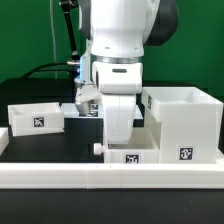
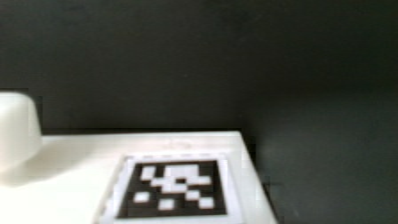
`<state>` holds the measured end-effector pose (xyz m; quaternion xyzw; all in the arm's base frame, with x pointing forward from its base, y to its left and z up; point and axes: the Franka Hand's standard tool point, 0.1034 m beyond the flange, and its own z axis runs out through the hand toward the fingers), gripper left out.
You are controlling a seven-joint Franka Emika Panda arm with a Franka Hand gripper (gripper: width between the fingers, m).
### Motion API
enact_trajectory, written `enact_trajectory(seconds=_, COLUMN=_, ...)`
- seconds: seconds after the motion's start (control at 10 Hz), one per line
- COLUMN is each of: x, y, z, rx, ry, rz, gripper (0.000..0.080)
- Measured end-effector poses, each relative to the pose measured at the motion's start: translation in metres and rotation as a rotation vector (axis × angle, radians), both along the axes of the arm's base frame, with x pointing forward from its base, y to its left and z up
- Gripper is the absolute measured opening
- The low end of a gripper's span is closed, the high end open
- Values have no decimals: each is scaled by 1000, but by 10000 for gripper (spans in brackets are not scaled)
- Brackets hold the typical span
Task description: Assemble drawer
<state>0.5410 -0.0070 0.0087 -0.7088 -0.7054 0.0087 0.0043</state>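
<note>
The large white casing (image 1: pixel 185 122) stands at the exterior view's right, with a tag on its front. One open-top tray (image 1: pixel 35 116) sits at the left. A second tray (image 1: pixel 131 153) lies at the front, against the rail. My gripper (image 1: pixel 120 143) hangs straight down onto this second tray, and its fingers are hidden behind the hand and the tray wall. The wrist view shows a white tray face (image 2: pixel 80 160) with its tag (image 2: pixel 178 186) very close, plus a rounded white knob (image 2: pixel 15 135). No fingertips show there.
A long white rail (image 1: pixel 100 178) borders the table's front. The marker board (image 1: pixel 84 108) lies behind the arm, mostly hidden. Black cables run down at the back left. The table is a dark mat (image 2: pixel 214 60).
</note>
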Motion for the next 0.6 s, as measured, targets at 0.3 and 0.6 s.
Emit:
enact_trajectory(seconds=0.3, x=1, y=8, z=-1, rx=1, ry=0, rz=19, gripper=42)
enact_trajectory(seconds=0.6, x=1, y=7, z=-1, rx=1, ry=-1, rz=16, gripper=42)
